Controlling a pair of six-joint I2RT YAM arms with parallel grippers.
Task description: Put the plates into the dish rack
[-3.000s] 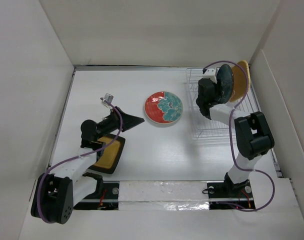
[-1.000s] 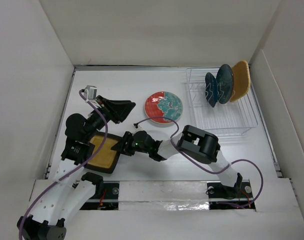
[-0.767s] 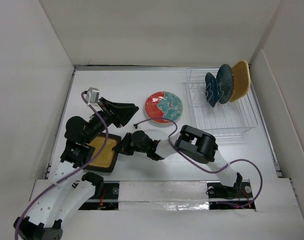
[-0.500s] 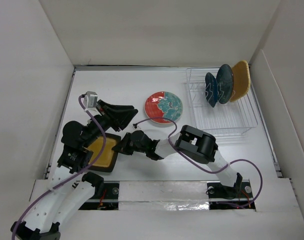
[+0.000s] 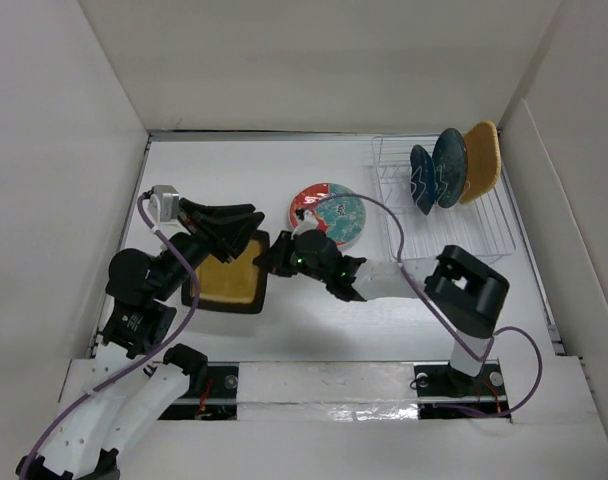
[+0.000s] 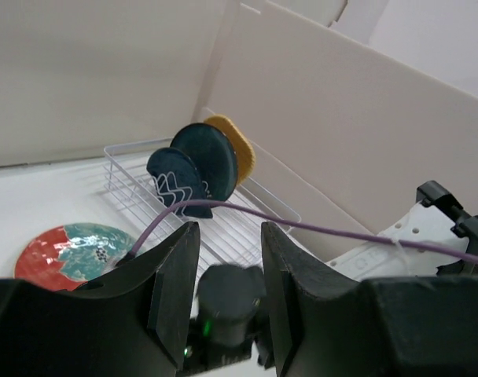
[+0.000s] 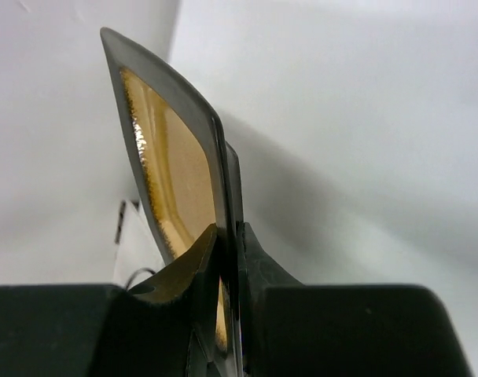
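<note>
You see a square mustard-yellow ceramic plate with a black rim (image 5: 227,283) left of centre, yellow face up, its right edge pinched between the closed fingers of the right hand (image 7: 226,236). A round red-and-teal patterned ceramic plate (image 5: 332,210) lies flat on the white bench (image 5: 284,170) near the middle. At far right sits a rectangular white wire dish rack (image 5: 444,225). Standing on edge in its far end, close together, are a dark blue leaf-shaped plate (image 5: 421,182), a round dark teal plate (image 5: 450,165) and an orange rounded-square plate (image 5: 482,158).
</note>
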